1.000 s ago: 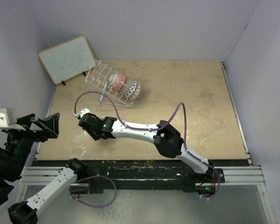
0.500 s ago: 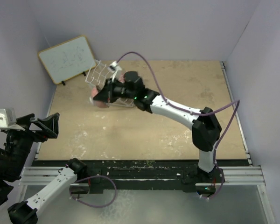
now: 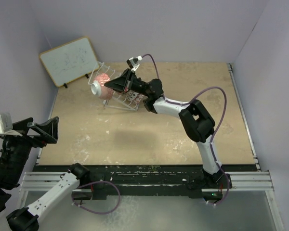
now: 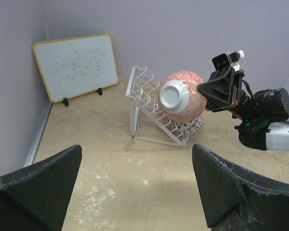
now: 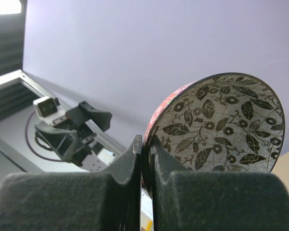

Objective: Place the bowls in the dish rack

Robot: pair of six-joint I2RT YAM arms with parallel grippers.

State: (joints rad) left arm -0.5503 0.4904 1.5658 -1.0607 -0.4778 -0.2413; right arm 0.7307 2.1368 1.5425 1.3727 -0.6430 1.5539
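While pinched by its rim and held aloft, the item is entered as follows.

**Item:** pink-red bowl (image 4: 183, 106), one small round ceramic piece.

**Exterior:** dense pink-red speckle on a pale ground, with a plain white foot ring.

**Interior** (right wrist view): pale grey glaze covered in black leaves and curling vines, with a dark line along the lip.

**Position:** turned on edge, foot facing the left arm and mouth facing the right arm. It is raised against the upper prongs of the dish rack (image 4: 142, 91). Whether it touches the wire cannot be told.

**Grip:** right gripper (image 5: 145, 144), fingers pressed together on the rim, one finger against the inner wall and one against the outer.

**Rack:** white wire with a slanted row of prongs. It stands at the far left of the tan table (image 3: 231, 130), near the wood-framed whiteboard (image 3: 70, 60) that leans on the wall.

**Also in rack:** racked bowl (image 4: 192, 126), white with a red lattice, at the low end just under the held piece. How many lie there cannot be told.

**Left gripper** (image 4: 137, 149): fingers spread wide with nothing between them, near the table's near-left edge and well apart from the rack.
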